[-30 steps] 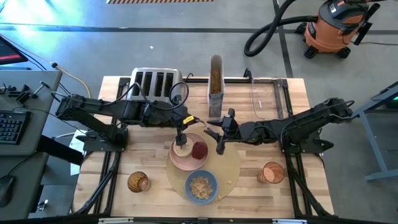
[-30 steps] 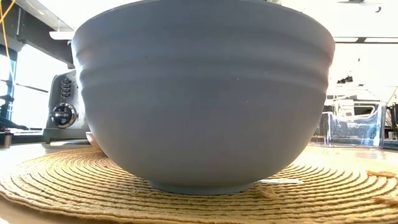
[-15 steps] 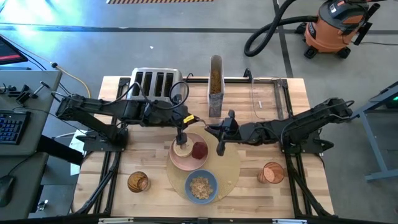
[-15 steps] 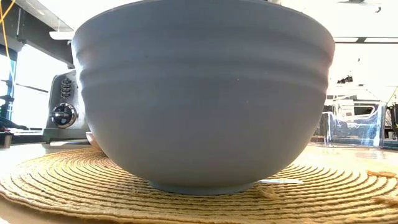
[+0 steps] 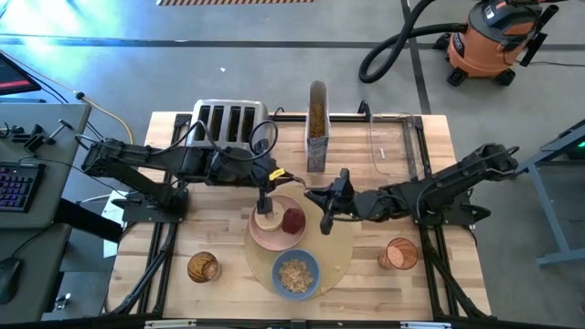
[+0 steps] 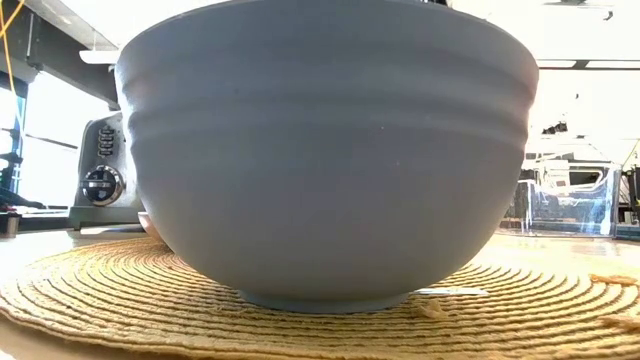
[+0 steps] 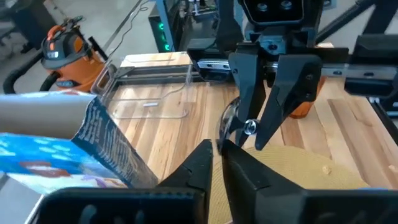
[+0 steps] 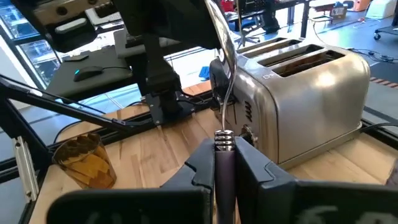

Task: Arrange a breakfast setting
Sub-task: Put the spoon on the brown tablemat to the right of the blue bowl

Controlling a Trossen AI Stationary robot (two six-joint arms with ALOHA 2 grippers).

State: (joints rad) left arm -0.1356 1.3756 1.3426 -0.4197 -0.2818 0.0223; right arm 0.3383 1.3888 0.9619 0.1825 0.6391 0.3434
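Right gripper [image 8: 224, 163] clamps the spoon [image 8: 222, 93] roughly level (bowl toward the left gripper); left gripper [image 5: 266, 206] nearly closed.

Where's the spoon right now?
In the high view the spoon is held in the shut right gripper, raised over the placemat just right of the pink plate.

Grey concrete floor [image 5: 183, 55] — orange shop vacuum [image 5: 494, 37]
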